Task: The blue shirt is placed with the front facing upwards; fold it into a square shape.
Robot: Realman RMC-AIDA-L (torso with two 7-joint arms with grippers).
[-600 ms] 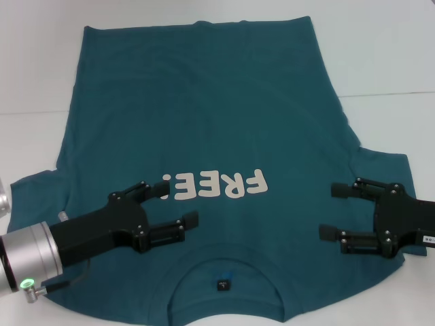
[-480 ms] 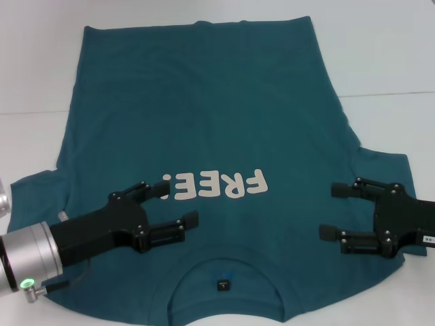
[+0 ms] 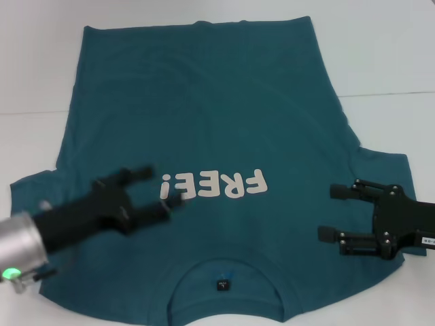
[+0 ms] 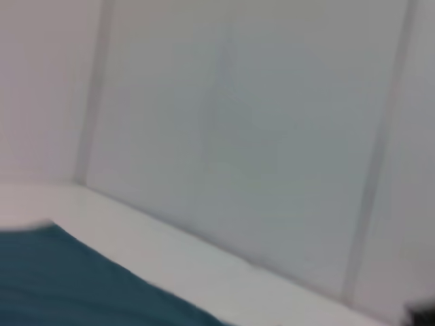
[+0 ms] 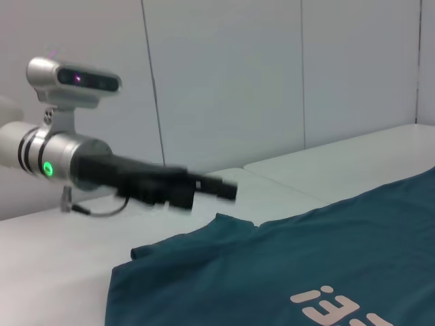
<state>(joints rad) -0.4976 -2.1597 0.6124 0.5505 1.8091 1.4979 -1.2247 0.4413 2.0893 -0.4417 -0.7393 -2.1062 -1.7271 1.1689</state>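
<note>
**Shirt flat, both grippers spread above it**

I see the blue shirt (image 3: pixel 204 136) lying flat, print side up, filling most of the head view. Its collar (image 3: pixel 224 272) sits at the bottom centre of the frame and its hem runs along the top. The white "FREE!" print (image 3: pixel 214 185) reads upside down just below the middle. The shirt rests on a white table (image 3: pixel 380 54).

My left gripper (image 3: pixel 163 185) reaches in from the lower left of the frame, blurred, its fingers spread apart and grasping nothing, over the shirt's chest beside the print's exclamation mark.

My right gripper (image 3: pixel 332 212) comes in from the lower right, fingers likewise released and empty, over the sleeve (image 3: pixel 380 166) on that side.

In the right wrist view I see the left gripper (image 5: pixel 221 190) above the shirt's edge.
</note>
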